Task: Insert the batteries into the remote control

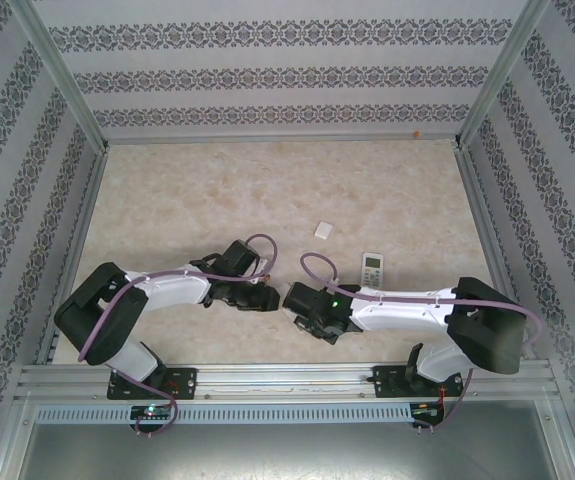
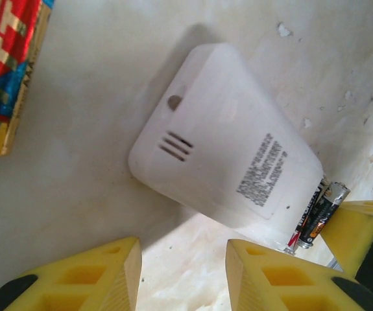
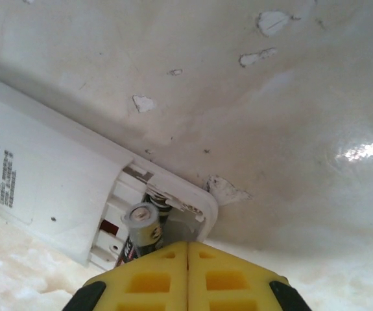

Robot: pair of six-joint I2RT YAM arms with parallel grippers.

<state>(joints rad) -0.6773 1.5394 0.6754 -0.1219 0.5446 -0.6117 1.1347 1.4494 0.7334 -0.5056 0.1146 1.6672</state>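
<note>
On the table (image 2: 76,168), between the two arms, the remote control (image 2: 225,136) is laid back upward, its end compartment uncovered. Two dark batteries (image 2: 316,214) are seen tilted in that compartment. The left gripper (image 2: 183,249) jaws are spread, nothing between them. The right gripper (image 3: 187,249) jaws are pressed together just beside one battery.

remote (image 2: 225,142): white, face-down, battery bay (image 3: 173,223) open | batteries (image 2: 316,217): two, dark, side by side in bay
</note>
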